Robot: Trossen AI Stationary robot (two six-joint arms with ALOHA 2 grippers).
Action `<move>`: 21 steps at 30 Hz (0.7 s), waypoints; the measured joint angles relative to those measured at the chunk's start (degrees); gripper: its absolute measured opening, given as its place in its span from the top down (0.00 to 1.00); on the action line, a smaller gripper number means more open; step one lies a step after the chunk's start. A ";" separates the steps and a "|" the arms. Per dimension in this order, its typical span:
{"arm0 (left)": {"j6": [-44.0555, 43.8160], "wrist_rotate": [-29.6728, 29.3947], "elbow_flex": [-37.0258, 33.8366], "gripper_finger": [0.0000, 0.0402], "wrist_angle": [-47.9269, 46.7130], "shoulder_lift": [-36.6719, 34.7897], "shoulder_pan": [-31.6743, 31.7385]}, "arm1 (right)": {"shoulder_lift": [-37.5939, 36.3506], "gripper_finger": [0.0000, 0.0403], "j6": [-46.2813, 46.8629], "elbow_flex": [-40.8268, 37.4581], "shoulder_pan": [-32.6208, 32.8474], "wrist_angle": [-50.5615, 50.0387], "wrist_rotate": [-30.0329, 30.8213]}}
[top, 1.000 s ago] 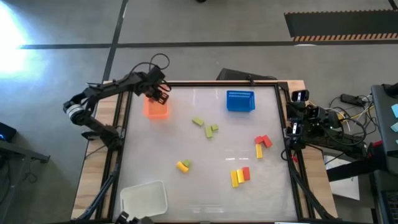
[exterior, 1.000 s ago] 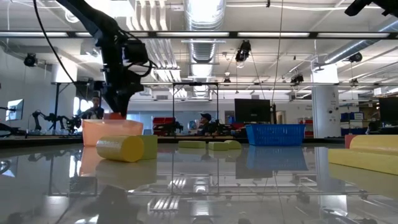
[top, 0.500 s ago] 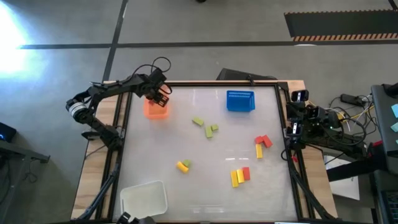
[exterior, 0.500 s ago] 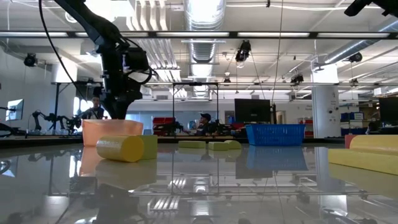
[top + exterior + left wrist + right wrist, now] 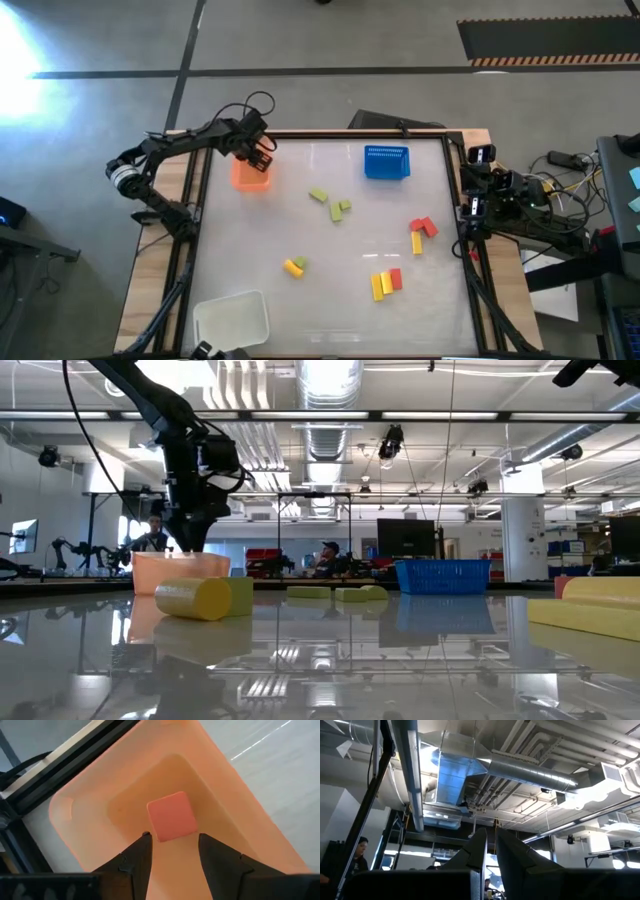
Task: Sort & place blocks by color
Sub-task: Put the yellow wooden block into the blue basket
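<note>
— Since a second ago the left end effector (image 5: 262, 157) has come down slightly over the orange tray (image 5: 250, 176); what's it carrying?

— Nothing. Its fingers are spread apart, and a red block (image 5: 172, 816) lies on the tray floor below them.

— And the other blocks?

— Scattered on the tabletop (image 5: 330, 290): green ones (image 5: 331, 203) near the middle, a yellow-and-green pair (image 5: 294, 265) nearer the front, red and yellow ones (image 5: 405, 259) toward the right.

— The right end effector (image 5: 491, 847)?

— Parked at the right edge, pointing at the ceiling, fingers nearly together.

Overhead view straight down, low view level across table, both sharing orange tray (image 5: 251, 176), wrist views close.
</note>
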 joint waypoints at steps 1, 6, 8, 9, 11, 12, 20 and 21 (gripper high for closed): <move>0.00 0.21 0.00 0.64 -0.01 0.00 0.00 | 0.00 0.92 0.00 0.00 -0.01 0.00 0.00; 0.08 0.40 0.38 0.64 -0.59 -0.06 0.00 | 0.00 0.92 0.02 0.00 -0.01 0.04 0.00; 0.83 0.42 1.05 0.64 -0.85 -0.62 -0.01 | 0.00 0.92 0.04 0.00 0.01 0.08 0.00; 1.38 0.42 1.34 0.64 -0.82 -1.09 -0.05 | 0.00 0.92 0.04 0.00 -0.01 0.09 0.00; 1.92 0.42 1.88 0.64 -1.04 -2.25 -0.16 | 0.00 0.92 0.04 0.00 -0.01 0.12 0.00; 1.99 0.42 2.06 0.64 -1.24 -3.03 -0.27 | 0.00 0.92 0.04 0.00 0.01 0.11 0.02; 1.48 2.34 1.59 0.64 0.54 -15.04 -7.75 | 1.20 0.92 1.77 0.00 0.00 0.06 0.00; 1.51 2.46 1.03 0.64 1.70 -16.78 -9.83 | 1.73 0.92 1.74 0.00 -0.01 0.07 0.00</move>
